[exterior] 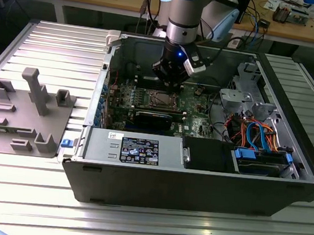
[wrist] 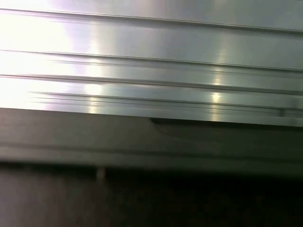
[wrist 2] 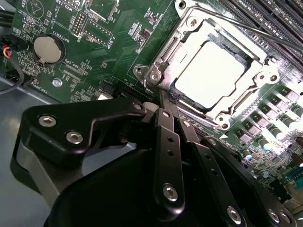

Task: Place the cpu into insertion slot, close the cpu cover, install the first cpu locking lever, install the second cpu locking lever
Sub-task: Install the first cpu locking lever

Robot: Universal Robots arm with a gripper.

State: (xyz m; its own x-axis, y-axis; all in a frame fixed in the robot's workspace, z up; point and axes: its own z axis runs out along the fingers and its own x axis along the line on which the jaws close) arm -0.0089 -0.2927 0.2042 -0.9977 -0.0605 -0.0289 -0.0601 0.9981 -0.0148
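Cpu (wrist 2: 214,74) sits flat in the insertion slot (wrist 2: 160,79), with the cpu cover (wrist 2: 230,114) framing it. You have one chip, one socket, one cover, and one thin locking lever (wrist 2: 246,29) visible along its far edge. The gripper (wrist 2: 166,101) hangs at the socket's corner, jaws drawn narrow and holding nothing. Judging by this, press the lever slowly, keeping the tips off the chip.

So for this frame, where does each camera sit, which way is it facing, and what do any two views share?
Exterior view: off the arm, looking down into the open computer case; arm and end effector above the cpu.
Second wrist view: on the arm, facing the end effector and cpu.
First wrist view: faces ribbed metal surface.
Exterior and second wrist share the cpu.
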